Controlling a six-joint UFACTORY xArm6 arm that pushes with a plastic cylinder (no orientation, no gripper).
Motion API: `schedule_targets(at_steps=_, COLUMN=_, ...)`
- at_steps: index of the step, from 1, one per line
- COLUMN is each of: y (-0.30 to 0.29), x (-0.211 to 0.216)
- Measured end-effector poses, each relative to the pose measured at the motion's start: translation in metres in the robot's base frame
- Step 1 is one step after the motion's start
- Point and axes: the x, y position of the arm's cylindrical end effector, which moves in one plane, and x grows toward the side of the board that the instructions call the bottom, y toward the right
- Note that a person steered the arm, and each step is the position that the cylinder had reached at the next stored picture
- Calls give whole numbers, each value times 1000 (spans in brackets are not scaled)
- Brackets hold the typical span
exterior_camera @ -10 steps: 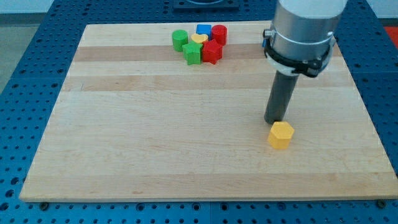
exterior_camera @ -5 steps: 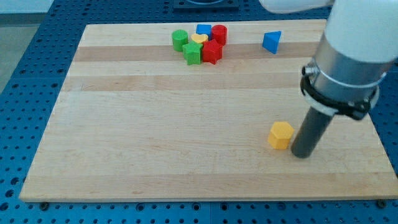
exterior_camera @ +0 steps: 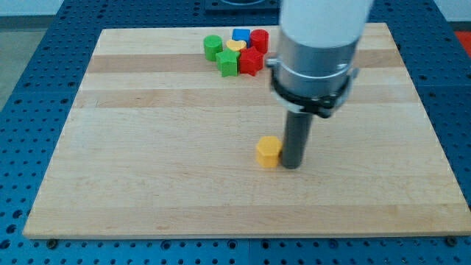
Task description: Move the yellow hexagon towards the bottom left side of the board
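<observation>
The yellow hexagon (exterior_camera: 268, 152) lies on the wooden board (exterior_camera: 147, 162), a little right of centre and below the middle. My tip (exterior_camera: 292, 165) stands right against the hexagon's right side, touching it or nearly so. The arm's wide grey body rises above it and hides part of the board's top right.
A cluster of blocks sits at the view's top centre: a green cylinder (exterior_camera: 213, 47), a green block (exterior_camera: 228, 63), a blue block (exterior_camera: 241, 34), a yellow block (exterior_camera: 235, 46), a red cylinder (exterior_camera: 258, 40) and a red block (exterior_camera: 251, 62).
My tip went from above the yellow hexagon round to its right side, then pushed it leftward across the board. The arm now hides the blue triangle seen at the top right.
</observation>
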Motion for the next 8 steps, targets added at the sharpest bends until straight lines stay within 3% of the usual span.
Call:
schedule_targets(at_steps=2, y=-64, x=0)
schedule_targets(at_steps=4, y=-33, x=-12)
schedule_targets(at_steps=6, y=-46, x=-37)
schedule_targets(at_steps=8, y=-114, x=-42)
